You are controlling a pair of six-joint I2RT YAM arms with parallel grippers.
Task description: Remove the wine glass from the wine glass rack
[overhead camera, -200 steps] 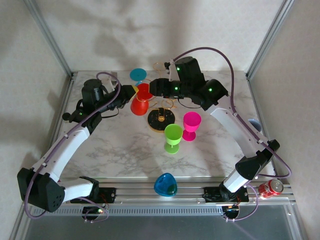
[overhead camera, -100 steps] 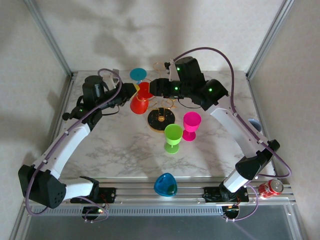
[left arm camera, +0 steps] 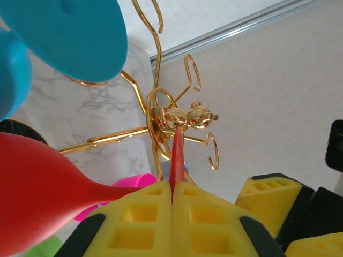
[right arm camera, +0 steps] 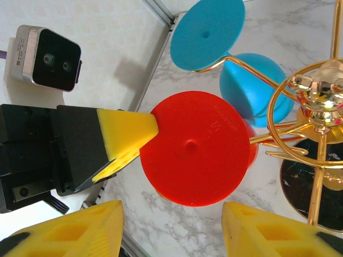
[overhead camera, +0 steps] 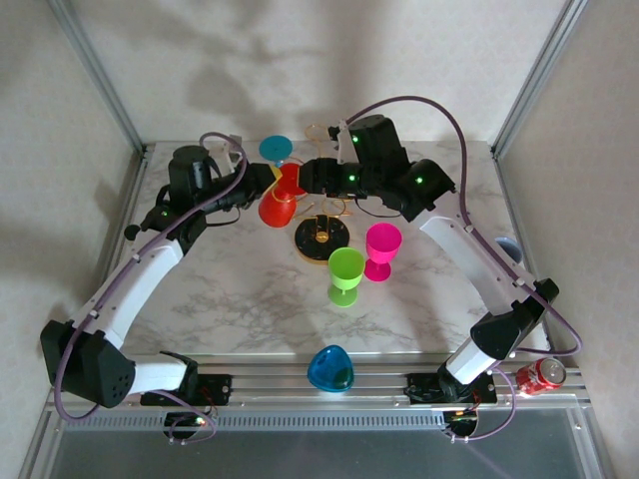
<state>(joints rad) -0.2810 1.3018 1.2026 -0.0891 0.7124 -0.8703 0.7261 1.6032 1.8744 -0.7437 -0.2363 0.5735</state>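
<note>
Currently red wine glass (overhead camera: 279, 208) hangs inverted on wine glass rack (overhead camera: 321, 232), foot up, bowl down, long axis roughly upright. Foot rim pinched by left hand (left arm camera: 172, 187); right hand (right arm camera: 170, 211) spread, near foot, not touching.

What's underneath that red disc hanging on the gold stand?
The red disc is the wine glass's foot. Its red bowl hangs below; from the right wrist view the disc covers the stem and most of the bowl.
</note>
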